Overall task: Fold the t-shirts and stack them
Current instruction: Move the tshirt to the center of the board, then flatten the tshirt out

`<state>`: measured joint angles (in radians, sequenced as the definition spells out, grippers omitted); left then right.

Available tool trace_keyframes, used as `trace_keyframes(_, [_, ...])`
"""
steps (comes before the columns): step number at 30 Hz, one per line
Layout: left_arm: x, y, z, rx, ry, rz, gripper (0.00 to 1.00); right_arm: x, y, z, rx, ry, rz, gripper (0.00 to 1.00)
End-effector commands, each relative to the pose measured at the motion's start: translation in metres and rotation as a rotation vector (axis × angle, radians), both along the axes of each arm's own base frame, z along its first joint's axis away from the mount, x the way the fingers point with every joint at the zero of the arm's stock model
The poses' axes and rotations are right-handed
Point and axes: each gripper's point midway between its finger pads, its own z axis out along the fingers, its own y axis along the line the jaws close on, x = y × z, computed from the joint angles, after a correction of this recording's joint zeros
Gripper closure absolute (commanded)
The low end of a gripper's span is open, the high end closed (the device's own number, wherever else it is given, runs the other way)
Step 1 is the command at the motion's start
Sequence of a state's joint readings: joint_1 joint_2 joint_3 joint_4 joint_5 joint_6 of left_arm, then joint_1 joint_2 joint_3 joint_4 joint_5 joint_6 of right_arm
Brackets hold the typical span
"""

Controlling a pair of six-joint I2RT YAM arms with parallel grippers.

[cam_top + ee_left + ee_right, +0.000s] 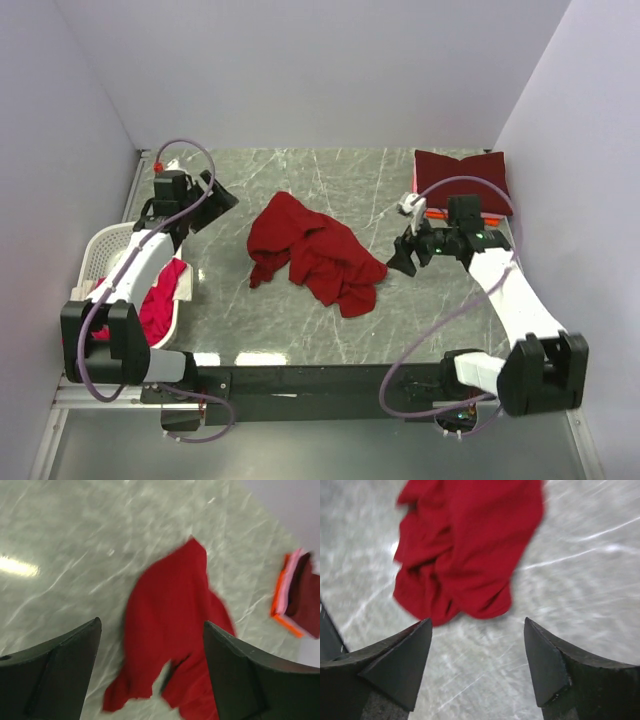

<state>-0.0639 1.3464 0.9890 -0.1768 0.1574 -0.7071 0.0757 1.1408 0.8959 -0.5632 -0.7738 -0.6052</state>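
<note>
Now, red tee point(315, 250): crumpled heap mid-table point(240, 320), btwn both arms, touching neither.
left gripper point(152, 625): jaws spread wide, empty, over table's left side.
right gripper point(477, 622): jaws spread wide, empty, near heap's right edge.
folded stack point(462, 180): far right corner, maroon on top.
handling: prob. light, limp, drapes; won't hold shape.
hold: pinch shoulder or hem corners, one per arm, then spread flat.

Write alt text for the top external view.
A crumpled red t-shirt lies mid-table between the left gripper and right gripper, neither touching it. A folded stack topped by a maroon shirt sits far right; a white basket holding pink cloth stands at left.
</note>
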Motion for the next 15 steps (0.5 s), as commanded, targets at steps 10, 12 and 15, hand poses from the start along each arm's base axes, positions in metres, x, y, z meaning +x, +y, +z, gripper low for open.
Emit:
trace_keyframes(10, [-0.082,-0.129,-0.016,0.212,0.007,-0.682,0.19,0.012,0.034,-0.058,-0.223,0.119,0.206,0.22])
trace_keyframes(12, [-0.079,-0.125,-0.032,0.258,0.055,-0.651,0.20,0.013,0.036,-0.066,-0.254,0.137,0.215,0.22])
trace_keyframes(15, [-0.077,-0.131,-0.056,0.308,0.130,-0.653,0.22,0.021,0.043,-0.076,-0.292,0.141,0.207,0.22])
